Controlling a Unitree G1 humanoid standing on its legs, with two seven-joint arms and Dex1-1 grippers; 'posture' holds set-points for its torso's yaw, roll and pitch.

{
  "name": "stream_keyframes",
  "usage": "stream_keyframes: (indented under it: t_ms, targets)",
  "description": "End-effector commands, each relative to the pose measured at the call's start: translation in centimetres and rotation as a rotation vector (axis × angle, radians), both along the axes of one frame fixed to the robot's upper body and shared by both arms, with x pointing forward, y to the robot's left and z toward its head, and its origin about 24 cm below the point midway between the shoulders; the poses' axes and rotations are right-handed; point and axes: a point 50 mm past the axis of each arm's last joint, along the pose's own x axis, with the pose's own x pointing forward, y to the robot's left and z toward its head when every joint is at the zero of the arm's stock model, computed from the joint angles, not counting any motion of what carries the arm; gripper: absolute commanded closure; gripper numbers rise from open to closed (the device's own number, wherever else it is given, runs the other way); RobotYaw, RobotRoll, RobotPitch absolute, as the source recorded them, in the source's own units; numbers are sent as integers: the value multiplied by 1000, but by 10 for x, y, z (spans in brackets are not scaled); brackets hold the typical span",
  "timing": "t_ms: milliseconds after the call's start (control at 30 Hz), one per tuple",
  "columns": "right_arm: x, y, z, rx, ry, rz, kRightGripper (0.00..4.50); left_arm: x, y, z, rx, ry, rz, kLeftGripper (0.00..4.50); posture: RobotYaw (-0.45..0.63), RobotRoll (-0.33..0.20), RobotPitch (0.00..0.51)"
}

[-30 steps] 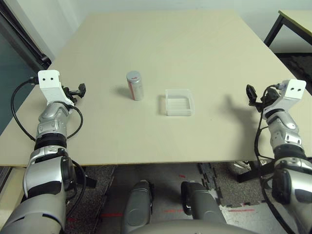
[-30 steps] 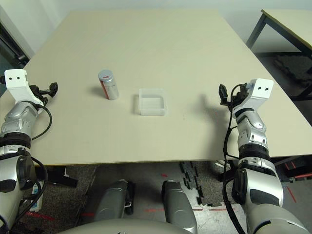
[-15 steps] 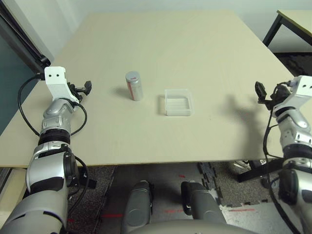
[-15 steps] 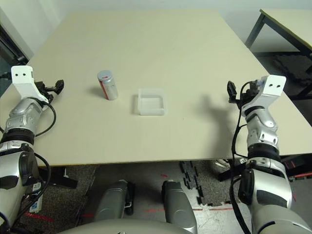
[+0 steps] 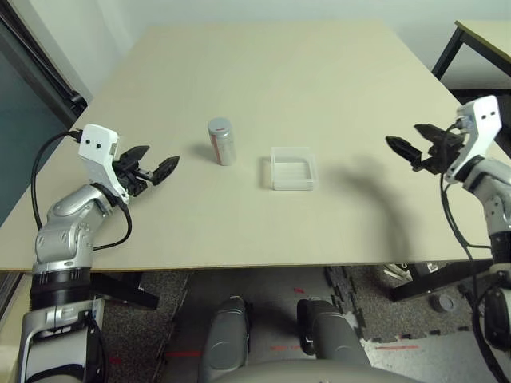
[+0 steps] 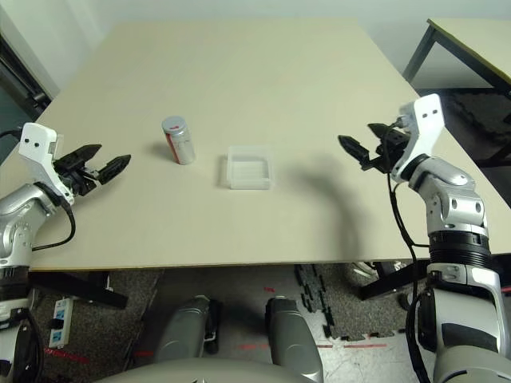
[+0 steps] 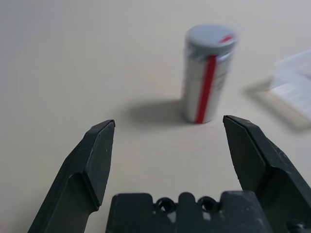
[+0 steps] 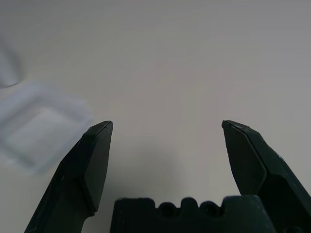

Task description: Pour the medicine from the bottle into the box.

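Observation:
The bottle (image 5: 221, 141), silvery-grey with a red-and-white label and a grey cap, stands upright left of the table's middle. The clear plastic box (image 5: 293, 167) lies just to its right, with nothing showing inside. The medicine is hidden. My left gripper (image 5: 160, 159) hovers open near the table's left edge, pointing at the bottle (image 7: 208, 73), well short of it. My right gripper (image 5: 406, 137) hangs open above the table's right side, pointing toward the box (image 8: 39, 124), a good way off. Both grippers hold nothing.
The beige table (image 5: 263, 72) stretches far behind the bottle and box. A second table's corner (image 5: 483, 32) with a black leg stands at the back right. The near table edge runs beneath both arms.
Both arms have swung inward, so the grippers now point toward the table's middle. The left gripper came closer to the bottle. Bottle and box have not moved.

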Motion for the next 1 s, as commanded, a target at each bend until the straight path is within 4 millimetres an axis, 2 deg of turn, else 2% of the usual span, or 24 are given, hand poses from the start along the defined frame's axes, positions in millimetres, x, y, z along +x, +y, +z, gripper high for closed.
stream_keyframes:
  t_ms: [33, 233, 500, 1000]
  targets:
    - [-8, 18, -4, -6, 60, 89, 0, 10, -12, -7, -16, 32, -26, 28, 87, 0, 95]
    - [-13, 30, -1, -25, 82, 128, 0, 31, -22, -11, -16, 36, -53, 28, 38, 0, 99]
    - [-11, 34, 0, -22, 78, 128, 0, 57, -37, -19, -12, 31, -69, 28, -12, 0, 107]
    - [-12, 50, 5, -8, 48, 167, 0, 73, -54, -37, -31, 60, -82, 28, -39, 0, 113]
